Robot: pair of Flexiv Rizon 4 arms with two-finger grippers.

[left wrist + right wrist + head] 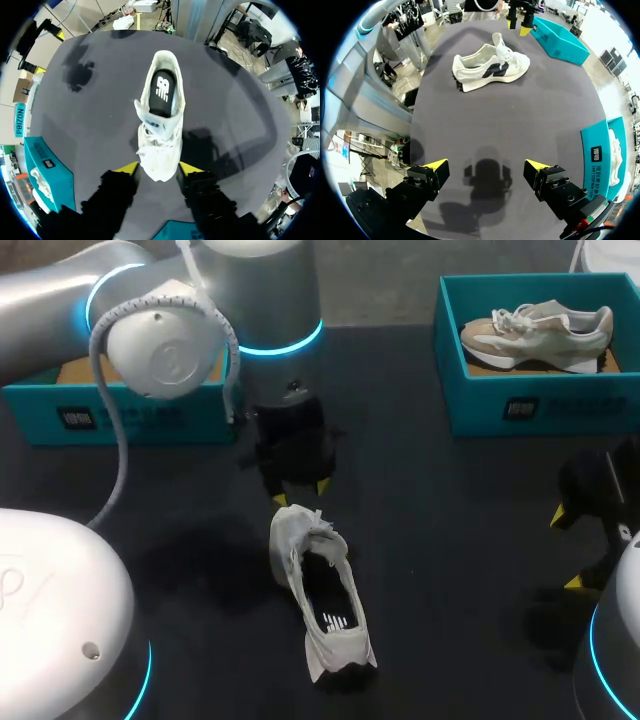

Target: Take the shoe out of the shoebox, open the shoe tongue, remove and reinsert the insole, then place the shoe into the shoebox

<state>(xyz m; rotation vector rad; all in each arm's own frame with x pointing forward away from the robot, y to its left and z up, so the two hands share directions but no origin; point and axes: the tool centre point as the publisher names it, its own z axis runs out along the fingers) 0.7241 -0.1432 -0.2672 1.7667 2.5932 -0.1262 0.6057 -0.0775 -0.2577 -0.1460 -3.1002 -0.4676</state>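
Nearest lies the white shoe (pixel 318 590), heel near, toe far, on the counter (pixel 450 540). Left gripper (pixel 301 493) hangs open, tips flanking the toe; right gripper (pixel 486 164) gapes empty, near right. Light, soft upper likely crumples; grasp the stiffer heel or sole.

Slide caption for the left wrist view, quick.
Left pincer open astride the white shoe at its toe, on the dark table.

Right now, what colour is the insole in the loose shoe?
Black insole with a white mark; clearest in left wrist view.
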